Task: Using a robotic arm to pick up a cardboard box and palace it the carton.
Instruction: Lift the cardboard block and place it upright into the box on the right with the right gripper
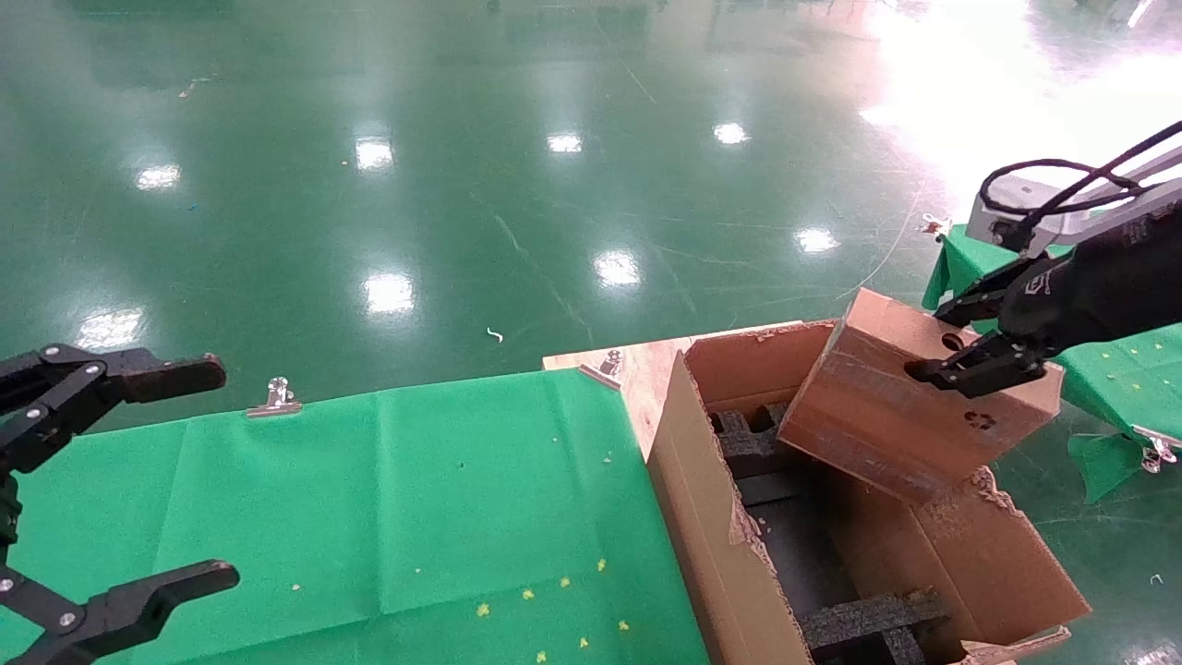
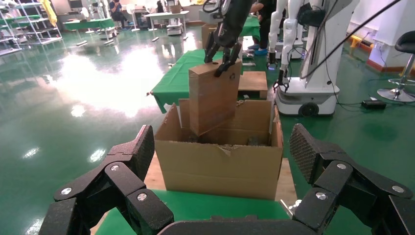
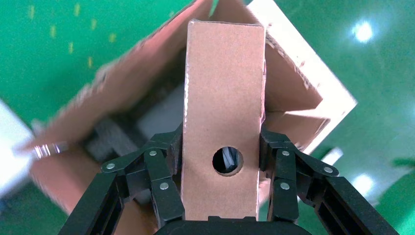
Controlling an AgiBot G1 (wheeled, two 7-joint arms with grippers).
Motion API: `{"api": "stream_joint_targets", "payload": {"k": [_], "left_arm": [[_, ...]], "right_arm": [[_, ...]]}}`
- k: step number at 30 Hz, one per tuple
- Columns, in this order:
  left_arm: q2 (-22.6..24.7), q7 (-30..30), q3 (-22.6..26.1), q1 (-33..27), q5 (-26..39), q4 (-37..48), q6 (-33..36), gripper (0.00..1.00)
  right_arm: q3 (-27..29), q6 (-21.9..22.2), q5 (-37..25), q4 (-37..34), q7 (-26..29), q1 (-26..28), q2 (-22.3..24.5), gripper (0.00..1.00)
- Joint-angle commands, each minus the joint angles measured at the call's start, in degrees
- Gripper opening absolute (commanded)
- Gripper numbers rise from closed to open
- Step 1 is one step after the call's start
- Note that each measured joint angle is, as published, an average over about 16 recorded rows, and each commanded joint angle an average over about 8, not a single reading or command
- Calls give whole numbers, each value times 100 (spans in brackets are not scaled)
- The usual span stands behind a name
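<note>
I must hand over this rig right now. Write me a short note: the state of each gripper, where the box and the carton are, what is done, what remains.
Right gripper: shut on the cardboard box, clamping its narrow side with the round hole; the box hangs tilted, its lower end inside the carton's opening.
Left gripper: open, holding nothing, parked over the green cloth.
Carton: open beside the cloth, torn flaps, black foam inserts inside.
Done: box picked up and brought over the carton.
Left: lower the box in among the foam, release it, withdraw the right arm.
</note>
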Motion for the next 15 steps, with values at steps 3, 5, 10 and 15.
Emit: {"api": "stream_joint_targets", "payload": {"k": [3, 5, 10, 15], "left_arm": [[0, 0, 0, 0, 0, 0, 0, 100], [0, 0, 1, 0, 0, 0, 0, 100], [0, 1, 1, 0, -1, 0, 0, 100], [-1, 1, 1, 0, -2, 1, -1, 100]], "right_arm": [[-25, 330, 142, 46, 688, -210, 313, 0], [-52, 491, 165, 184, 1040, -273, 521, 0], [-94, 924, 164, 768, 1858, -312, 1088, 0], [-121, 1306, 98, 1451, 2460, -289, 1514, 0]]}}
